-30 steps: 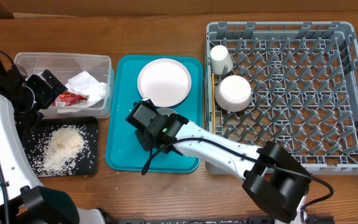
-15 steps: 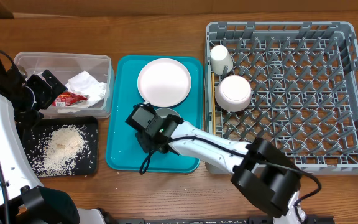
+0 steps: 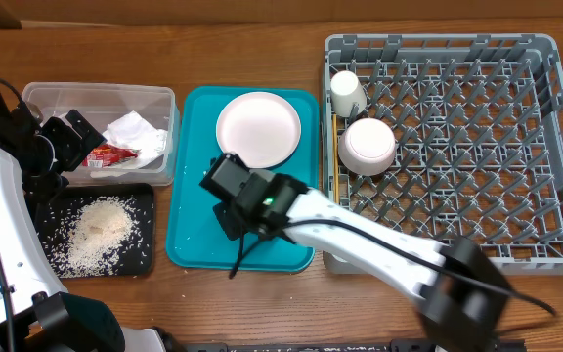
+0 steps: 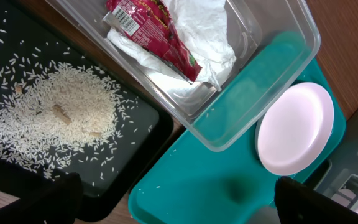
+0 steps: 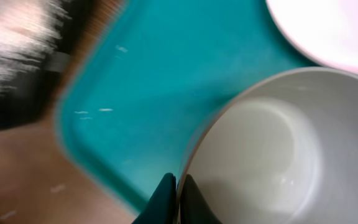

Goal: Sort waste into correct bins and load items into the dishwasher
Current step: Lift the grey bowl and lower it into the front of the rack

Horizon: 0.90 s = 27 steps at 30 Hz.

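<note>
The right end effector closed: its jaws, partly apart a second earlier, came together on the near rim of the pale bowl. In the overhead view its wrist shifted a little to the right over the teal tray, and the bowl, whose rim had shown beside it, became hidden underneath. The elbow of the right arm swung left, then back right near the front edge of the desk, blurred by motion.

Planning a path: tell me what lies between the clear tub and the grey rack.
The teal tray, bearing the pink plate, as the overhead view shows.
</note>
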Each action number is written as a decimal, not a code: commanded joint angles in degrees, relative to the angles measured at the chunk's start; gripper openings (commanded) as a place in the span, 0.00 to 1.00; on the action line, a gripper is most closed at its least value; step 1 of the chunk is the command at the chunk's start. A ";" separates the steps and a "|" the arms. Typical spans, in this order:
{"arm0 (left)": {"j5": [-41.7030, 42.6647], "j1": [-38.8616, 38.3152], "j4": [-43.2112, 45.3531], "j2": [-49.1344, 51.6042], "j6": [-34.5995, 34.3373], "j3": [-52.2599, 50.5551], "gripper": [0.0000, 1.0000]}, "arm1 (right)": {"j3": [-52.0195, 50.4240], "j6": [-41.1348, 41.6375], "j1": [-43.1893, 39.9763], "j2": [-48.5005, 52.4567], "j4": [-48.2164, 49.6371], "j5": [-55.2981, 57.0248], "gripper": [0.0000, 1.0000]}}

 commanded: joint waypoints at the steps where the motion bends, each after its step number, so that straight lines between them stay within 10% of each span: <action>1: -0.22 0.20 0.22 -0.44 -0.61 1.16 1.00 | 2.75 1.92 -2.45 -12.00 -2.51 -11.23 0.04; 11: -0.22 0.20 0.22 -0.44 -0.61 1.16 1.00 | 1.25 7.26 -22.27 -28.79 -12.31 -38.42 0.04; 27: -0.22 0.20 0.22 -0.44 -0.61 1.16 1.00 | -29.14 14.73 -52.63 -32.46 11.45 -67.58 0.04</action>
